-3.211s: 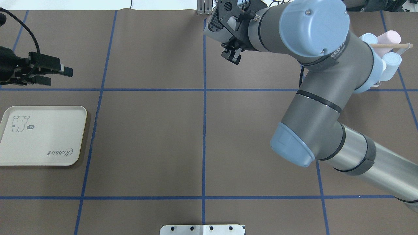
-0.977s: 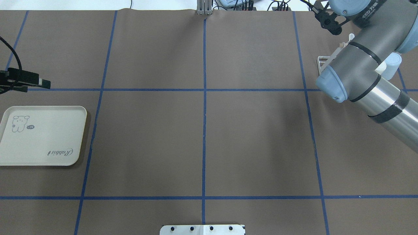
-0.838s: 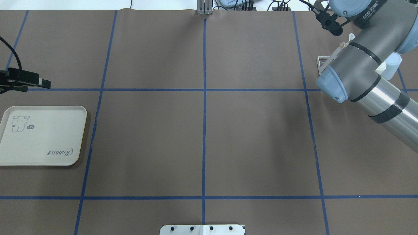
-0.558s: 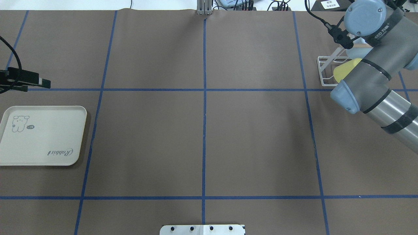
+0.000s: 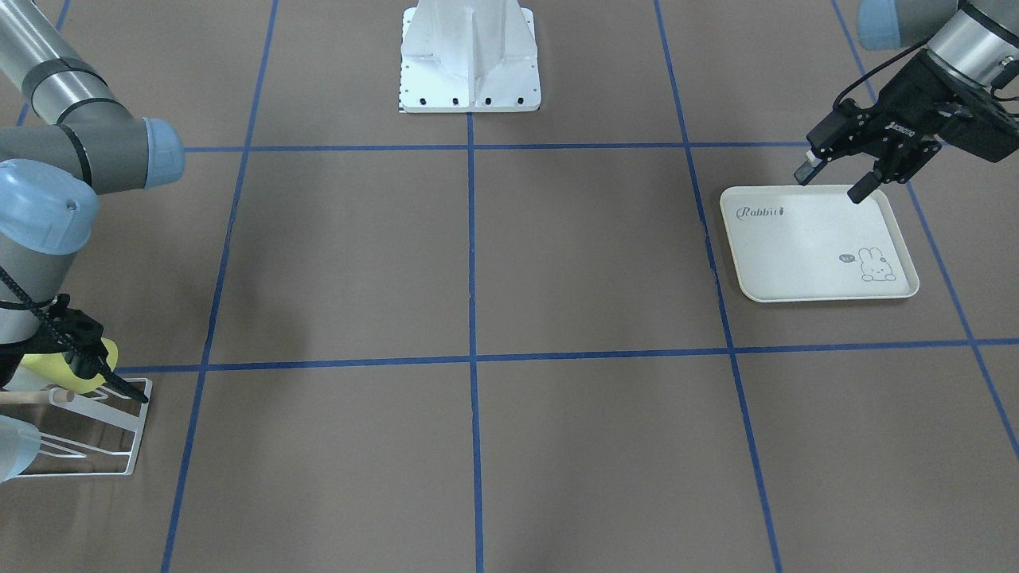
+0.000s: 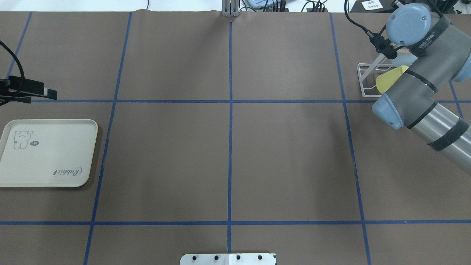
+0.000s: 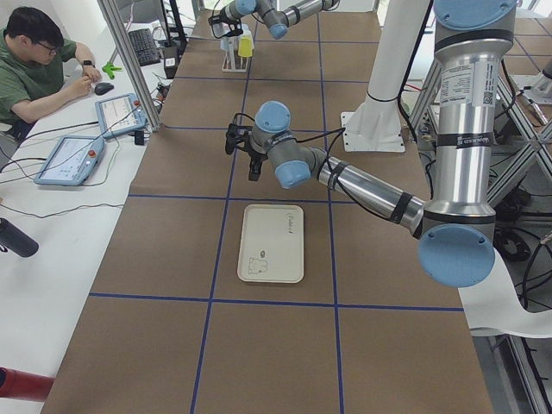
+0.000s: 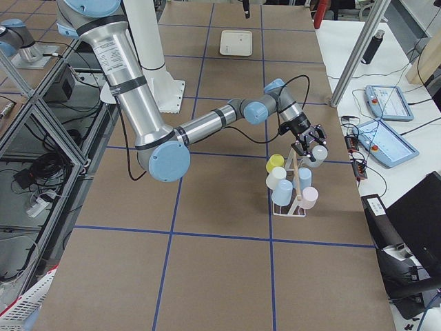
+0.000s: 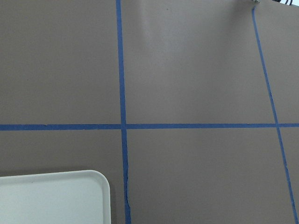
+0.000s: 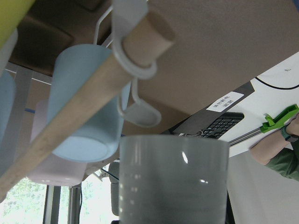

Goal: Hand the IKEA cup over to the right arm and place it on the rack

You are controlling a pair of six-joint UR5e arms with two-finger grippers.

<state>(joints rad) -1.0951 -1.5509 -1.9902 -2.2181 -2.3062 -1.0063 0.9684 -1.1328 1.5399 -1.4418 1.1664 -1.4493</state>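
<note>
The IKEA cup (image 10: 173,182), pale grey-white, fills the bottom of the right wrist view, just below a white prong tip (image 10: 140,112) of the rack (image 8: 289,207). My right gripper (image 8: 310,146) is shut on that cup (image 8: 316,156) beside the rack's top, at the wooden dowel (image 10: 84,107). From overhead, the right arm hides this gripper, and the rack's wire base (image 6: 364,81) and the yellow cup show. My left gripper (image 5: 832,181) hovers open and empty over the far edge of the cream tray (image 5: 820,255); in the overhead view the left gripper (image 6: 49,94) is at the left edge.
Several cups hang on the rack: a yellow one (image 8: 275,163), light blue ones (image 8: 282,192) and a pink one (image 8: 309,198). The right arm's elbow (image 6: 386,110) hangs over the table's right side. A white robot base (image 5: 470,56) stands mid-table at the robot's edge.
The right arm swung from the table's middle to the rack, then its wrist shifted and uncovered the yellow cup. The left gripper drew back to the left. Almost nothing moved in the last half second.
</note>
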